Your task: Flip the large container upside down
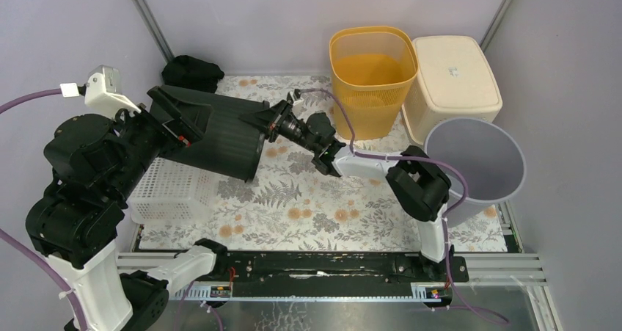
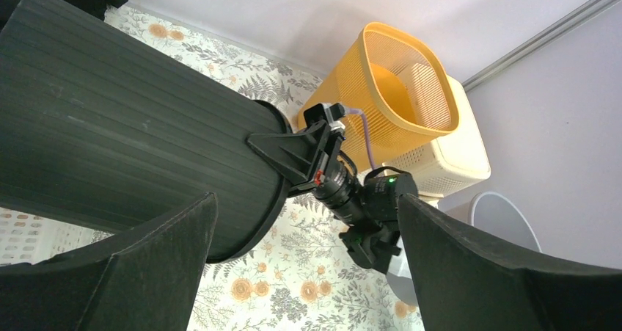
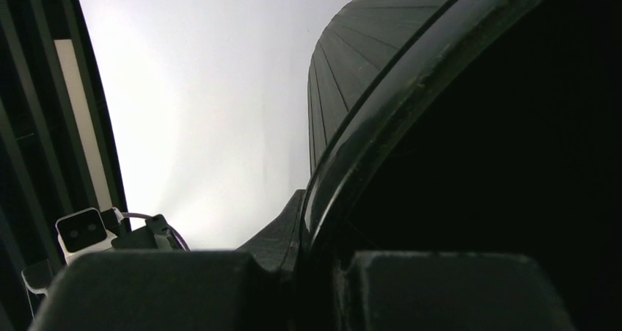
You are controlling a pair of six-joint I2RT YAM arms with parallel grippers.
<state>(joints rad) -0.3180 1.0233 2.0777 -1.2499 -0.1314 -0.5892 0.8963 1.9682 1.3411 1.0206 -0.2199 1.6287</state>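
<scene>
The black ribbed bin (image 1: 220, 133) is lying on its side at the left of the table, raised at a tilt above the flowered mat (image 1: 293, 202), with its closed end pointing up and left and its open mouth facing right. Its lower side is hanging over the far part of a white slotted basket (image 1: 170, 191); whether it is touching the basket cannot be told.

The right gripper (image 1: 273, 122) is reaching in from the right with its jaws pinched together on the rim of the bin, one finger inside the mouth and one outside on the ribbed wall.

The left gripper (image 2: 306, 221) is sitting up near the closed end of the bin with its jaws spread wide and clamping nothing; one finger (image 2: 147, 272) is lying close along the ribbed side, though contact is unclear.

An orange mesh basket (image 1: 370, 59) is standing upright at the back, a cream box (image 1: 455, 78) is sitting beside it, a grey bucket (image 1: 477, 162) is standing at the right, and a black cloth (image 1: 192, 73) is lying in the back left corner
</scene>
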